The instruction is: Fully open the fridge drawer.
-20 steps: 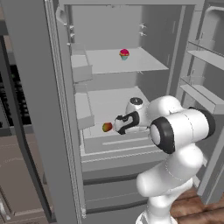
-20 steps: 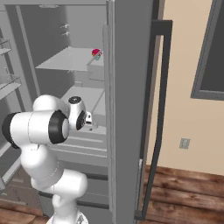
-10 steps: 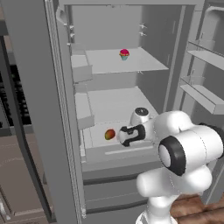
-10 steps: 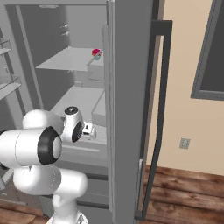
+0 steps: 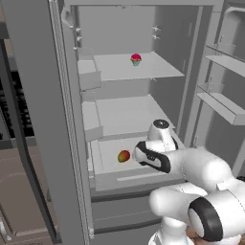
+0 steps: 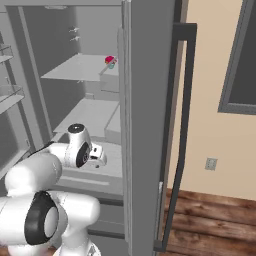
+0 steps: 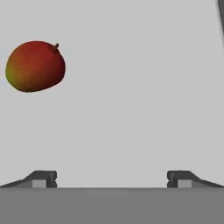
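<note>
The fridge drawer (image 5: 112, 181) is a shallow light-grey box, pulled partly out below the lower shelf, with a thin pale handle (image 5: 143, 176) on its front. A red-green mango (image 5: 123, 156) lies inside it. My gripper (image 5: 138, 153) hangs over the drawer's right half, just behind the front wall and right of the mango. In the hand view the fingertips (image 7: 43, 178) stand wide apart above the drawer floor (image 7: 131, 87), with the mango (image 7: 36, 66) off to the upper left. The gripper (image 7: 111, 179) is open and holds nothing. From the right, the hand (image 6: 100, 156) sits over the drawer (image 6: 82, 185).
A small red-topped item (image 5: 136, 59) stands on the upper shelf (image 5: 119, 69). The open left door (image 5: 43, 119) and the right door's racks (image 5: 220, 103) flank the opening. Darker grey panels (image 5: 119, 210) lie below the drawer. A wall and a dark door handle (image 6: 177, 135) are at right.
The hand has come toward the base and lower. The drawer front and the mango have slid outward with it.
</note>
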Motion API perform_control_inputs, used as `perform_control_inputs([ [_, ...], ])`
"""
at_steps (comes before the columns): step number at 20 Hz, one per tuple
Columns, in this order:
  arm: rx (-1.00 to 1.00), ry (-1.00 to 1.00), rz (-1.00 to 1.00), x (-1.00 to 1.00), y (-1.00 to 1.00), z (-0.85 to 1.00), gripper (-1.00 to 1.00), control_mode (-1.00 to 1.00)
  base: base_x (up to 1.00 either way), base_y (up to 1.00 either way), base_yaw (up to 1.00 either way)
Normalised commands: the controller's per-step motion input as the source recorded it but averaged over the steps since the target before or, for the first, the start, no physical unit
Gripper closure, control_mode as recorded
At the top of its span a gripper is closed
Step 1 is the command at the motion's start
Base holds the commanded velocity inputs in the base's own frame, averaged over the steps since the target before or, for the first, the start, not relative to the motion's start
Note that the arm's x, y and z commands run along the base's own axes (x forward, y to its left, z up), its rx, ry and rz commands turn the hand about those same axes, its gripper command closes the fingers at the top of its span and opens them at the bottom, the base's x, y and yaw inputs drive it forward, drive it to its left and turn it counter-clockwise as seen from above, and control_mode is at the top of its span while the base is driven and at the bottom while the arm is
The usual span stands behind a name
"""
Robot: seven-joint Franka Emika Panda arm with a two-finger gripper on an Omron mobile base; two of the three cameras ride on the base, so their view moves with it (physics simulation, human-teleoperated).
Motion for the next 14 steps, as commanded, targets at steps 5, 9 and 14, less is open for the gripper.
perform_control_inputs([
  [5, 0.0, -0.05, 0.0, -1.0, -0.21, -0.33, -1.0, -1.0, 0.0, 0.0, 0.0],
  [9, 0.0, -0.05, 0.0, -1.0, -0.19, -0.31, -1.0, -1.0, 0.0, 0.0, 0.0],
  [14, 0.0, -0.05, 0.0, -1.0, -0.18, -0.3, -1.0, -1.0, 0.0, 0.0, 0.0],
])
